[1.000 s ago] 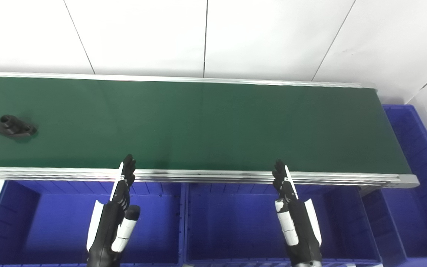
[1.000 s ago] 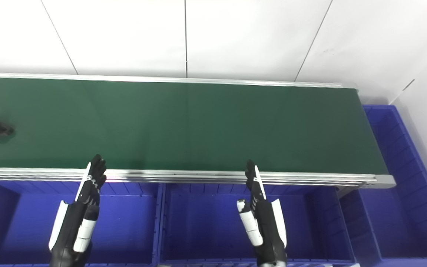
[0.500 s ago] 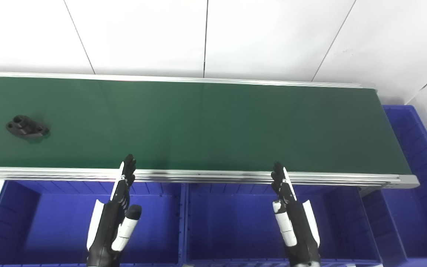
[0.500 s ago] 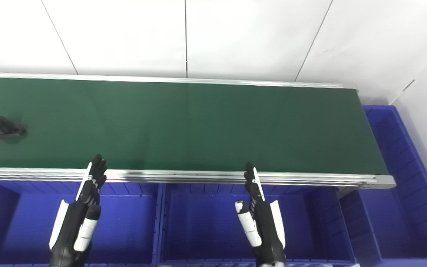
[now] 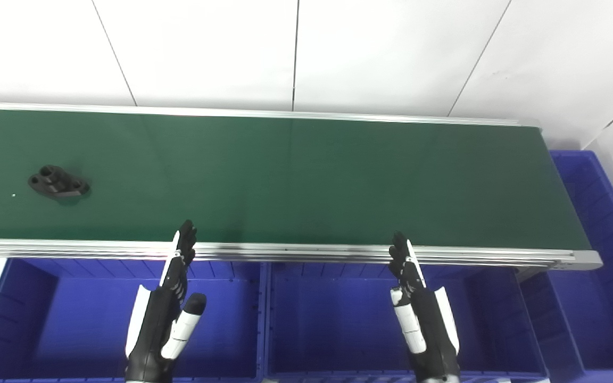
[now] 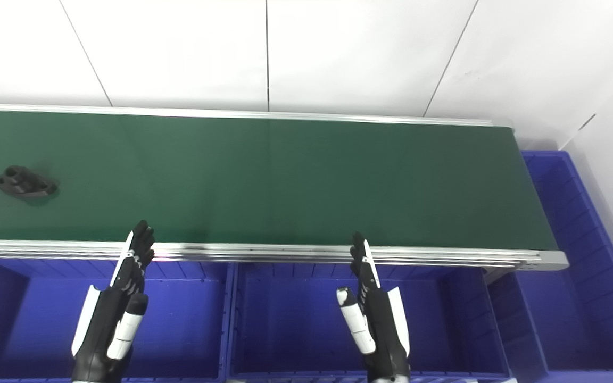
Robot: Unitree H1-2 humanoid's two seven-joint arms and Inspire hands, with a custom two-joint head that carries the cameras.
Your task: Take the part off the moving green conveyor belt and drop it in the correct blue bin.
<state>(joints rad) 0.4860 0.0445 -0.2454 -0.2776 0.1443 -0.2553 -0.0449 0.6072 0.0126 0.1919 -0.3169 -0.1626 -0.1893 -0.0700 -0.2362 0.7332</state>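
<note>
Waiting for the part (image 5: 58, 182), a small black piece lying flat on the green belt (image 5: 306, 175) at far left, well apart from both hands. Best to hold until it draws level with the left hand (image 5: 167, 311), then reach over the near rail and close from above, allowing for belt travel. Left hand empty, fingers straight, thumb apart, poised over a blue bin (image 5: 99, 319) short of the rail. Right hand (image 5: 422, 314) likewise flat, unclenched, empty.

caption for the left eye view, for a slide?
Black part rides the green belt while both open hands wait over blue bins.
</note>
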